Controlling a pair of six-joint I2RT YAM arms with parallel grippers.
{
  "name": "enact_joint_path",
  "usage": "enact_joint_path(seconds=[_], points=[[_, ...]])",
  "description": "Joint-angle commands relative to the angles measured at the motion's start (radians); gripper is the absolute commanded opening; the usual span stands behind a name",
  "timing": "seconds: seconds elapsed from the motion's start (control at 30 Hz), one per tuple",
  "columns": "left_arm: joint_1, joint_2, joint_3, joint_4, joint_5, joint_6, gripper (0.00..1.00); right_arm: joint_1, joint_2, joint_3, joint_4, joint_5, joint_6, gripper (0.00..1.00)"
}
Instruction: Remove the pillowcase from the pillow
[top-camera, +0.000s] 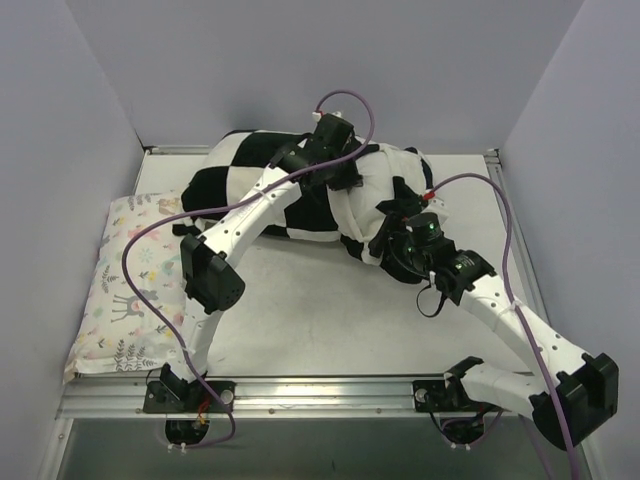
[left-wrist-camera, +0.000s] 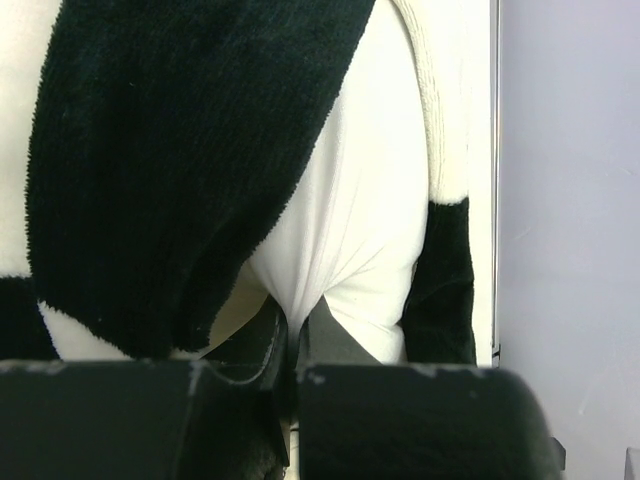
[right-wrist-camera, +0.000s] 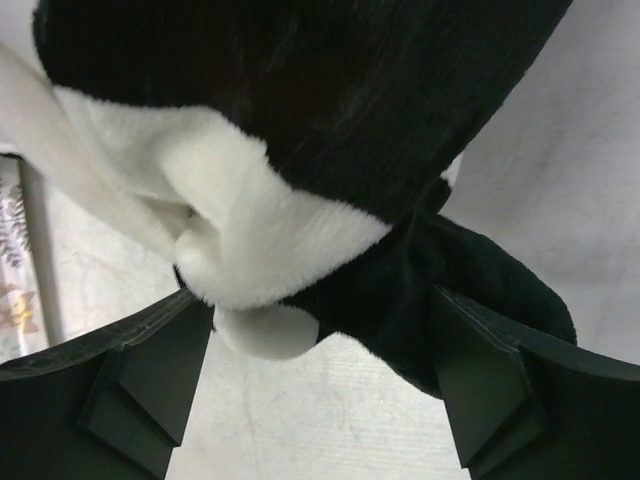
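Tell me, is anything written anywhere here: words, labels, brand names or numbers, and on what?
None: no text can be read in any view. The checkered pillowcase shows only squares, and the animal-print pillow shows only pictures.

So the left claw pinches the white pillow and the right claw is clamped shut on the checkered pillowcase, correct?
Not quite: the right claw stands open, its jaws spread either side of the pillowcase, as the right wrist view shows. The left claw does pinch the pillow.
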Motion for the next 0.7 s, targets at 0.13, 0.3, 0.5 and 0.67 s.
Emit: enact_joint_path(seconds=[0.13, 0.3, 0.5, 0.67], points=[[-0.006, -0.112, 0.079, 0.169, -0.003, 0.002, 0.00, -0.050, 0.053, 0.012, -0.016, 0.153, -0.027, 0.30], [0.021, -0.137, 0.076, 0.171, 0.012, -0.003, 0.00, -0.099, -0.013, -0.102, 0.025, 0.141, -0.024, 0.00], [0.090, -0.176, 0.122, 0.168, 0.041, -0.019, 0.00, -0.166, -0.026, -0.265, 0.081, 0.111, -0.001, 0.00], [0.156, -0.210, 0.131, 0.163, 0.075, -0.035, 0.00, -0.208, -0.001, -0.334, 0.137, 0.076, 0.009, 0.00]])
